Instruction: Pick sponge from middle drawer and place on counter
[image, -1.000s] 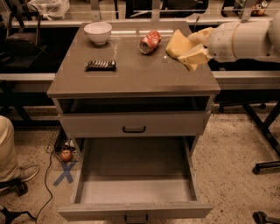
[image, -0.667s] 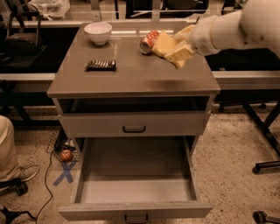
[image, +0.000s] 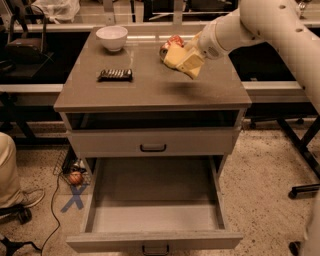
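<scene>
Camera view has the end effector (image: 196, 50) above the far right part of the tabletop (image: 150, 92), reaching in from the right edge. It is opening around the sponge (image: 182, 62), which hangs tilted below and in front of it. A shadow on the surface underneath shows the sponge is clear of the tabletop, not resting on it. A red can (image: 171, 41) lies just behind the sponge, close enough that I cannot tell whether the two touch. A white bowl (image: 111, 37) stands near the far left corner, and a dark packet (image: 115, 75) lies toward the left edge, both well apart from the sponge. Below, the drawer (image: 155, 190) stands pulled out with a bare floor, under a shut upper drawer (image: 153, 141).

The step in hand looks like the placing, with the task nearly done. To do it well, I would bring the sponge toward the bare middle of the tabletop, away from the can and in from the right edge. Then lower it until it lies flat on the surface before opening further. A soft pad dropped from a height may bounce or roll. Lift straight up afterwards so the fingers do not drag it
</scene>
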